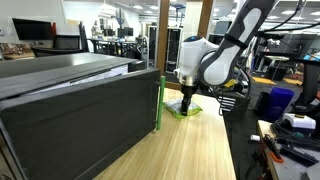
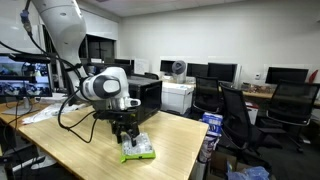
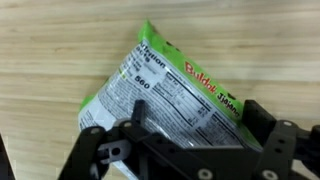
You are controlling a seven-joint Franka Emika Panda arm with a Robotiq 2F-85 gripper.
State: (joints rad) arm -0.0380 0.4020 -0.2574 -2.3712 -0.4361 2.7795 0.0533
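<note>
A green instant-noodle packet with a white nutrition label lies flat on the light wooden table. It also shows in both exterior views, near the table's edge. My gripper points straight down over the packet's near end, open, with one black finger over the packet and the other at its edge. In both exterior views the gripper sits low, just above or at the packet. I cannot tell whether the fingertips touch the packet.
A large dark grey cabinet stands on the table beside the arm, with a green upright strip at its corner. A black box, a white box and office chairs stand beyond the table. Cables trail by the arm's base.
</note>
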